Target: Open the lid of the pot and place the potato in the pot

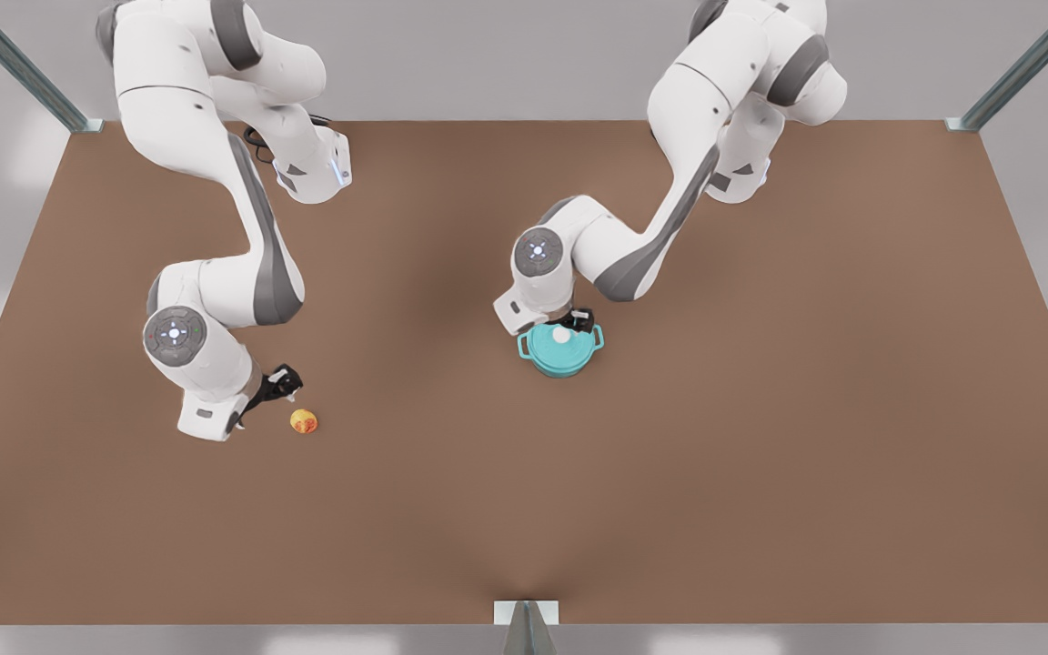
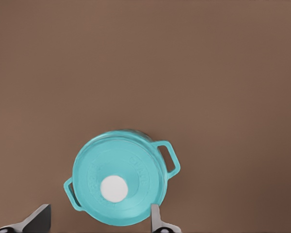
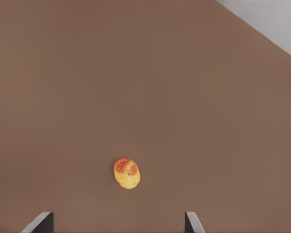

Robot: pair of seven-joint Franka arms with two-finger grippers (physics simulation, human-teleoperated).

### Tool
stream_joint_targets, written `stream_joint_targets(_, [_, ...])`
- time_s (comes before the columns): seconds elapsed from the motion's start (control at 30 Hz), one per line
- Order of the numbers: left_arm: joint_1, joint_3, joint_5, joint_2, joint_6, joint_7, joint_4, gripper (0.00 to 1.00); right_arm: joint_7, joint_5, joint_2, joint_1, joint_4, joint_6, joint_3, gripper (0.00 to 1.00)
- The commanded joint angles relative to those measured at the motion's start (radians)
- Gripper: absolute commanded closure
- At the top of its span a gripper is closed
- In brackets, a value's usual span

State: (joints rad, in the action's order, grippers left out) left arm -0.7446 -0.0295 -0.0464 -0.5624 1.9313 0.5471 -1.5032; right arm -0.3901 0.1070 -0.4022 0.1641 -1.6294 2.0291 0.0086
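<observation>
On the bench (image 1: pixel 760 455): the pot (image 1: pixel 560 357) sat near the middle, the potato (image 1: pixel 304 420) well apart toward the front view's left.
Pot lid (image 1: pixel 560 338): it lay flat on the pot, closed, its white knob (image 2: pixel 114 189) at the centre.
My left fingers (image 2: pixel 157 221): spread apart, hovering just above the lid (image 2: pixel 117 182), one tip on either side of it, touching nothing.
My left gripper (image 1: pixel 576 320): it hung over the pot's far rim in the front view.
My right fingers (image 3: pixel 194 222): spread apart, holding nothing, above bare bench with the potato (image 3: pixel 127 173) between and beyond them.
My right gripper (image 1: pixel 280 382): it hung just beside the potato, not touching it.
</observation>
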Motion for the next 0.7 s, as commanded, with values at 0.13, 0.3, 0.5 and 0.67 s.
stream_joint_targets(0.13, [-0.013,-0.001,-0.013,-0.002,0.337,0.559,-0.127,0.00,-0.526,0.028,-0.017,-0.009,-0.099,0.289,-0.001,0.00])
stream_joint_targets(0.3, [-0.038,-0.001,-0.015,-0.011,0.422,0.559,-0.199,0.00,-0.543,0.026,-0.030,-0.025,-0.199,0.379,-0.004,0.00])
stream_joint_targets(0.5, [-0.027,0.000,-0.035,0.013,0.422,0.505,-0.244,0.00,-0.529,-0.016,-0.086,-0.031,-0.198,0.255,-0.004,0.00])
stream_joint_targets(0.67, [-0.022,0.008,-0.039,0.039,0.423,0.462,-0.295,0.00,-0.529,-0.035,-0.119,-0.034,-0.196,0.240,-0.004,0.00])
